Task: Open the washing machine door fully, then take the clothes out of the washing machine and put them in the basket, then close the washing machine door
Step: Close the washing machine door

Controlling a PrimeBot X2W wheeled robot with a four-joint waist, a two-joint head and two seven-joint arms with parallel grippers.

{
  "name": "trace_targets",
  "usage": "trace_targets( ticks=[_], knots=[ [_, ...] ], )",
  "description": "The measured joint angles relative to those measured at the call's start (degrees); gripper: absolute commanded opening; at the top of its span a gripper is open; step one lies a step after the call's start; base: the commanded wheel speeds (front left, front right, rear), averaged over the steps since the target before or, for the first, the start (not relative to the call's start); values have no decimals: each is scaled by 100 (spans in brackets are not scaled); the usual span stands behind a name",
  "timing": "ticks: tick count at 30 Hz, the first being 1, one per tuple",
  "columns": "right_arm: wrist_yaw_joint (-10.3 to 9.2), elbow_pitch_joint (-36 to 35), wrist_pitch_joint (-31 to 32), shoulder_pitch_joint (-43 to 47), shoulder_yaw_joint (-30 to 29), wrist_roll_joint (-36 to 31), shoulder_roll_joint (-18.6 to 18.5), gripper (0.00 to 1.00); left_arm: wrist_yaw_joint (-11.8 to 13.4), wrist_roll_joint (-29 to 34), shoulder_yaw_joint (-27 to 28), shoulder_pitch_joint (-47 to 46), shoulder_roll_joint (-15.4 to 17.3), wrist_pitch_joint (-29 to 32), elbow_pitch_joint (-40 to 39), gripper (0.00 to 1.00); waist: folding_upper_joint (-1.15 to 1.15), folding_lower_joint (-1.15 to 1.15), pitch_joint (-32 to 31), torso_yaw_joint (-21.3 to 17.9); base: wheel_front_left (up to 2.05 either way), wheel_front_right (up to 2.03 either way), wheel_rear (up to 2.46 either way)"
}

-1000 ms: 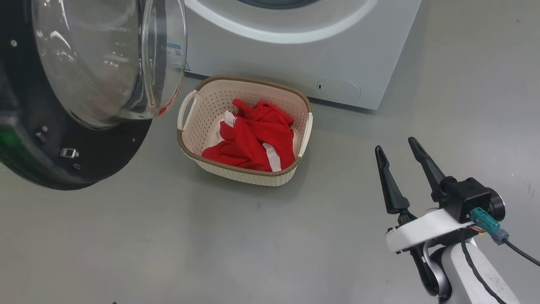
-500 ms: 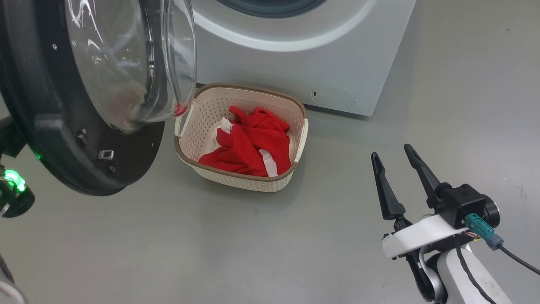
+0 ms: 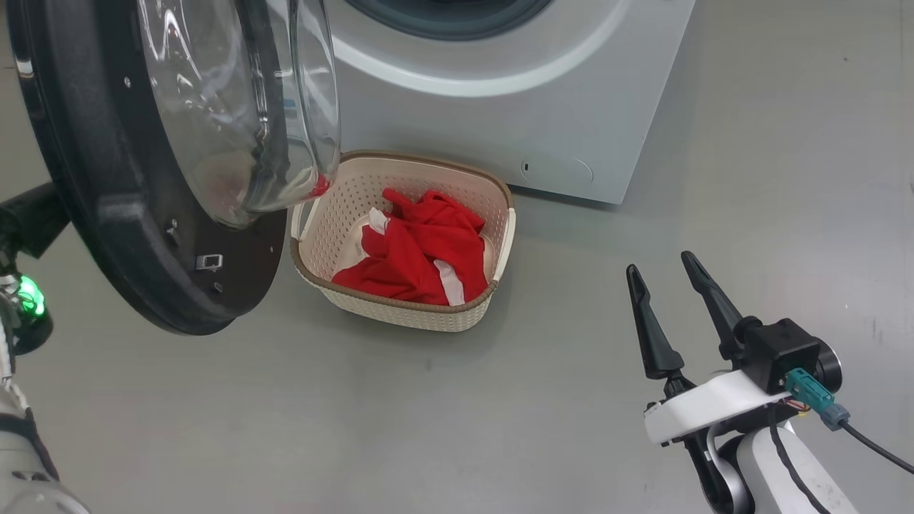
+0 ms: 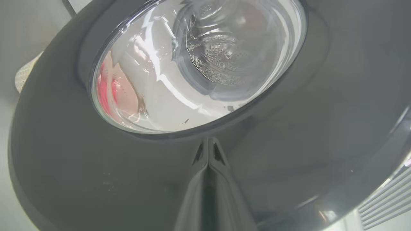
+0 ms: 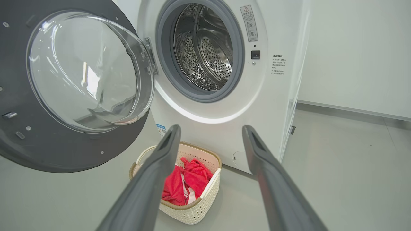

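Red clothes [image 3: 421, 250] lie in the basket [image 3: 400, 303] on the floor [image 3: 500, 400] before the washing machine [image 3: 485, 121], its door [image 3: 107, 200] open. The left gripper [image 4: 208, 144] has its jaws shut at the door's rim; the right gripper [image 3: 659, 263] holds its jaws wide, empty.

washing machine door [image 5: 86, 70] open, clothes [image 5: 196, 175] in basket [image 5: 192, 213]

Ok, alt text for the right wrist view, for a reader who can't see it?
The washing machine stands with its round door swung open to the left, steel drum exposed. On the floor before it, the cream basket holds the red clothes, seen between the right gripper's open fingers.
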Motion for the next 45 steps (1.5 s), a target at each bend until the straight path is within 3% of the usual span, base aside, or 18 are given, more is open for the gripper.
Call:
trace_targets(
  ticks=[14, 18, 24, 31, 42, 43, 45],
  knots=[
    [-56, 27, -68, 120, -100, 8, 2, 100, -1, 679, -1611, 1547, -92, -1418, -3096, 0, 0, 0, -76, 167, 0, 0, 0],
    [-57, 32, -69, 181, -109, 14, 1, 100, -2, 1065, -1984, 2189, -37, -2189, -3706, 0, 0, 0, -104, 256, 0, 0, 0],
    [-57, 30, -76, 186, -103, 51, -3, 100, -2, 1862, -2817, 3261, 343, -3561, -4503, 0, 0, 0, -137, 407, 0, 0, 0],
    [-57, 31, -77, 186, -66, 49, 0, 100, -2, 2334, -3238, 3986, 504, -4936, -4869, 0, 0, 0, -157, 460, 0, 0, 0],
    [-56, 34, -92, 186, -44, 53, 10, 100, -25, 2775, -3443, 4718, 444, -6644, -4733, 0, 0, 0, -151, 442, 0, 0, 0],
    [-56, 34, -92, 186, -42, 54, 11, 100, -26, 2837, -3490, 4762, 447, -6746, -4698, 29, 0, 0, -149, 436, 0, 0, 0],
    [-56, 36, -92, 186, -43, 58, 11, 100, -26, 2997, -3586, 4837, 477, -6982, -4659, 100, 0, 0, -146, 425, 0, 0, 0]
  ],
)
